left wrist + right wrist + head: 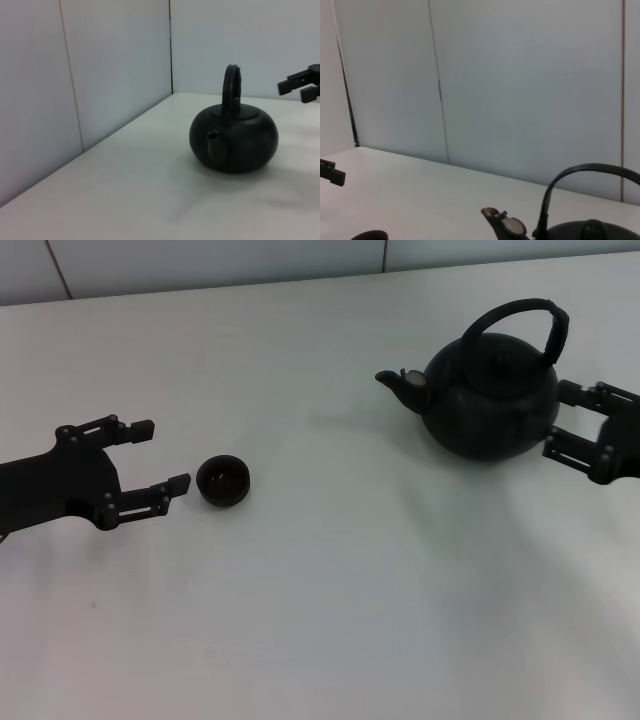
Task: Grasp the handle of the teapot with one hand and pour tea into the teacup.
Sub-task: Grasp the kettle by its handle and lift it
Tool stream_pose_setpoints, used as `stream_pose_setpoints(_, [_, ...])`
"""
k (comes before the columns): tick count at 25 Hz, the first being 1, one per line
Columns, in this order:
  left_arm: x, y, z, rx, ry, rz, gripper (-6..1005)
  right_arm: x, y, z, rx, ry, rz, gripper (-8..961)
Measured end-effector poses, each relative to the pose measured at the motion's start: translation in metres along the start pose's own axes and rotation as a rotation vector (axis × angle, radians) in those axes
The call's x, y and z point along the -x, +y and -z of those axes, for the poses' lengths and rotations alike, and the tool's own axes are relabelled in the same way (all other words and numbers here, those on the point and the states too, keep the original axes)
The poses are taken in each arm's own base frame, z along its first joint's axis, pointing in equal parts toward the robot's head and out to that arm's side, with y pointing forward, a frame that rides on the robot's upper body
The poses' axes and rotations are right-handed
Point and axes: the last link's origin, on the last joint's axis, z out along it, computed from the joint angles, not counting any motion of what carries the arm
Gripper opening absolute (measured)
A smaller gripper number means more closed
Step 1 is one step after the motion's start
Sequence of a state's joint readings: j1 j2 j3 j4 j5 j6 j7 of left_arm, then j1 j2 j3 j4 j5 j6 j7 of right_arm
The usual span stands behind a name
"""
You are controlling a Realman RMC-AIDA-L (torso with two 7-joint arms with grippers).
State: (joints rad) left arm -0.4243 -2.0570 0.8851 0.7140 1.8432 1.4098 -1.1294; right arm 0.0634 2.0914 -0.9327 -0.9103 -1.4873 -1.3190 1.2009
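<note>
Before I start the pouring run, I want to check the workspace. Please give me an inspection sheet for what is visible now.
Surface: white table, bare, no spills seen.
Job's things: teapot upright on robot's right, handle arched over lid, spout toward teacup; teacup upright, apart from teapot.
Clutter: nothing seen.
Grippers: left end effector open, beside teacup, not touching; right end effector open, at the teapot's body, holding nothing.
Cables: nothing seen.
Surroundings: pale panelled wall behind table.
</note>
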Motion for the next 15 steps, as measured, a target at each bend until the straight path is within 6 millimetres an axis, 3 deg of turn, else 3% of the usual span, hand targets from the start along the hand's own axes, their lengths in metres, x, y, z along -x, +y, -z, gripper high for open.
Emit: stream_pose_setpoints(15, [0.009,-0.001,0.000,-0.033,-0.015,0.034,793,0.000,-0.015,0.035,-0.138,-0.046,0.028,633])
